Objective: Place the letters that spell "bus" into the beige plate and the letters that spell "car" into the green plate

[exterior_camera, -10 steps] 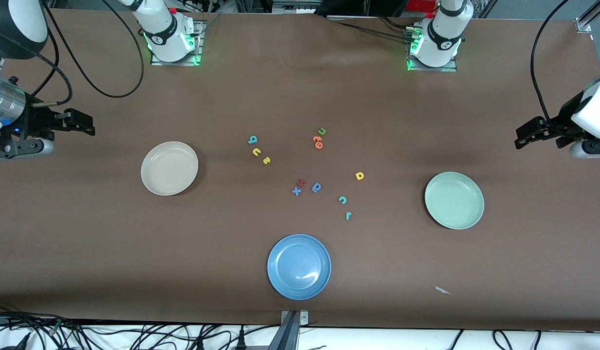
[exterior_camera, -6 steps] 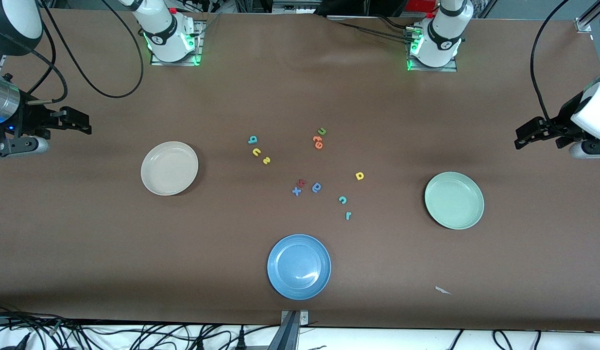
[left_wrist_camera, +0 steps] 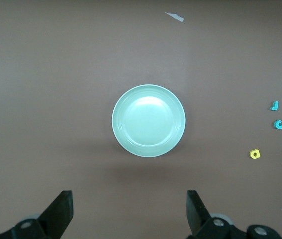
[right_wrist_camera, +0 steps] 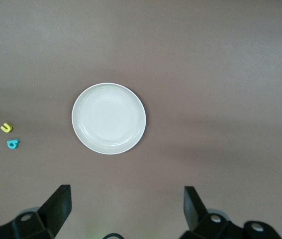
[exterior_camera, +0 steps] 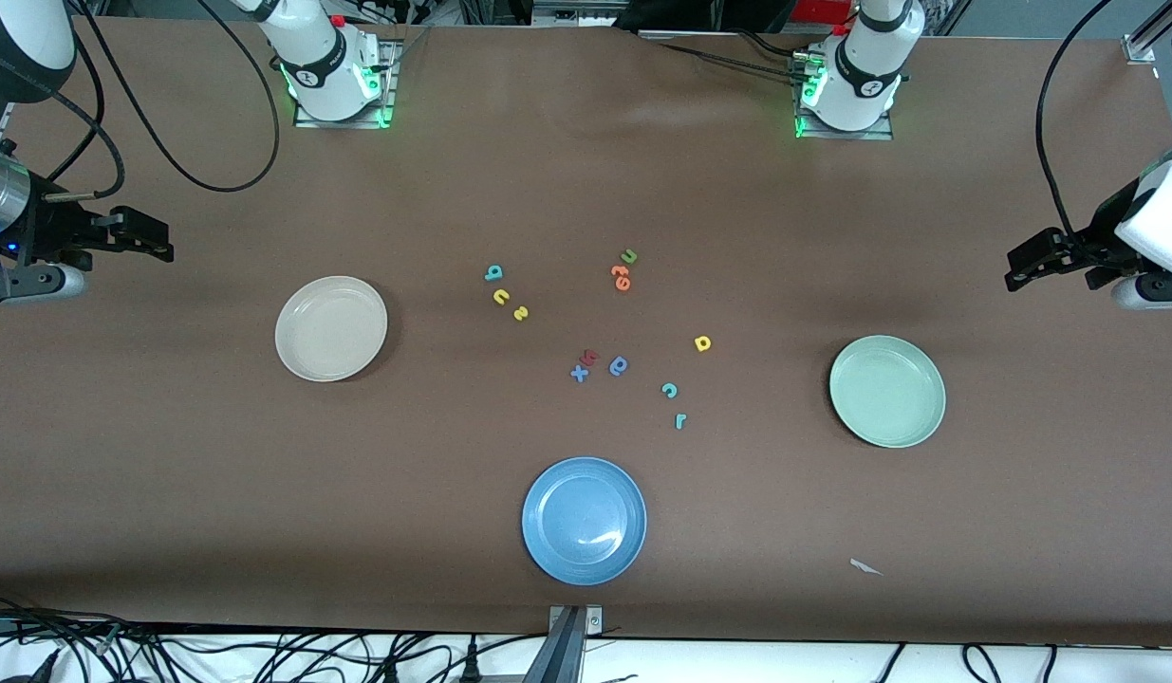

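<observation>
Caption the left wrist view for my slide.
Open left gripper over bare table, round pale mint-green plate empty, tiny teal and yellow foam letters beside it.

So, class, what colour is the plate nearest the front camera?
Blue plate, clearest in the front view.

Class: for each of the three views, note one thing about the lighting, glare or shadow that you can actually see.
Front view: a white glare streak lies inside the blue plate; green lights glow at both arm bases. Left wrist view: the green plate has a bright patch in its middle and a soft shadow beside its rim. Right wrist view: the beige plate is evenly lit.
</observation>
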